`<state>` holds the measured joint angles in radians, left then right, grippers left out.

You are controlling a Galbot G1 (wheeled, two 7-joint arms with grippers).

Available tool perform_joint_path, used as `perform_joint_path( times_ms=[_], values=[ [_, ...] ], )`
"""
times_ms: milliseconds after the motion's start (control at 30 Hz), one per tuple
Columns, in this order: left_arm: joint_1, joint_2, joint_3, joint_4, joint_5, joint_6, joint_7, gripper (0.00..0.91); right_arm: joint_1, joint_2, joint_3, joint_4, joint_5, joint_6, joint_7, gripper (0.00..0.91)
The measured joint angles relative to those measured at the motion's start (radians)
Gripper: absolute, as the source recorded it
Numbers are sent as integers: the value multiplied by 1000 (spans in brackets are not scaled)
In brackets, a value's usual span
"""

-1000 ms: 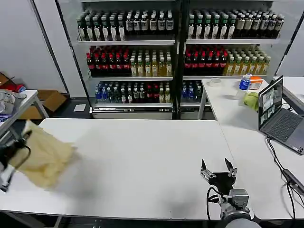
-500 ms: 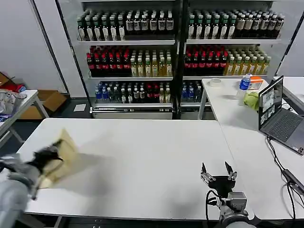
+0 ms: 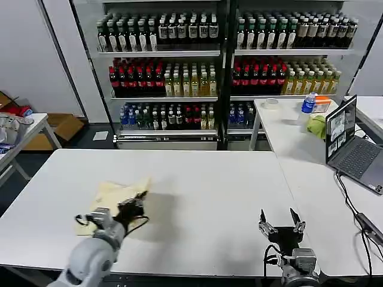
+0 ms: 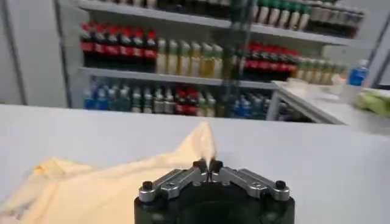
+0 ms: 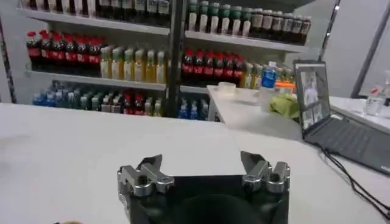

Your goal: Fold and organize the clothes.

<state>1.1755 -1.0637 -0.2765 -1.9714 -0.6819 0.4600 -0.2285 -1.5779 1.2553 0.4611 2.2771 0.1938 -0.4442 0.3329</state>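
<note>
Resting on white table (image 3: 209,197), T-shirt (image 3: 111,196), drink shelves (image 3: 179,72) behind

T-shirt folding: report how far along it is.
Done: the T-shirt is on the white table. In hand: the left gripper is shut on a pinch of its fabric, and the shirt lies crumpled, not spread. Left: flattening, folding and placing. The right gripper waits open near the table's front edge.

No lettering can be read on anything.
</note>
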Motion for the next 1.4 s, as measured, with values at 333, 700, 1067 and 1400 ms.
perform_joint_path(
  times_ms=[333, 700, 1067, 1400],
  values=[
    [-103, -140, 170, 83, 59, -9, -36, 20, -9, -8, 15, 9, -1, 0, -5, 907],
    [-195, -276, 248, 183, 76, -45, -38, 907, 8, -21, 13, 8, 11, 4, -10, 907],
    [-157, -328, 272, 123, -63, -110, -11, 907, 38, -25, -8, -9, 29, 43, -41, 907],
    [-58, -264, 116, 17, -15, -160, 30, 907, 78, -30, -38, -41, 45, 111, -73, 907]
  ],
)
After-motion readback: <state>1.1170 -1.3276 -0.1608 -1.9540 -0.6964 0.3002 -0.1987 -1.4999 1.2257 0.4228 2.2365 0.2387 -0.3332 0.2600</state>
